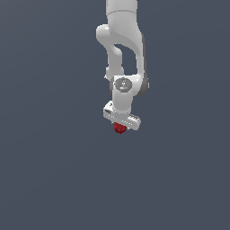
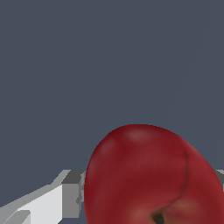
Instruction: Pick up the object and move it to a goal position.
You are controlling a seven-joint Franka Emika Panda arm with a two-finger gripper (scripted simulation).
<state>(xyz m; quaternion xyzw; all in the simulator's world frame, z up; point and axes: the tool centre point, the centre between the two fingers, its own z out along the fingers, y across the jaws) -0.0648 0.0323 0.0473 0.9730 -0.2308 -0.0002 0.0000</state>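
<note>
The white Panda arm (image 1: 120, 49) is the biggest thing in the exterior view, coming in from twelve o'clock and reaching down toward the middle of a plain slate-grey ground (image 1: 49, 170). Its wrist ends in a pale crossbar tilted a little, the end at four o'clock sitting lower than the end at ten o'clock.

The gripper (image 1: 120, 127) hangs under that bar. It is clamped on the object (image 1: 119, 129), a small glossy dark red apple-like ball that peeks out at six o'clock of the crossbar and is narrower than the bar.

In the wrist view the object (image 2: 151, 175) looms large, with a dark crease running over its skin and a tan-orange spot with a dark pit near the picture's edge. A grey finger pad (image 2: 72, 194) presses against its side at nine o'clock; a sliver of the other finger shows at three o'clock.
</note>
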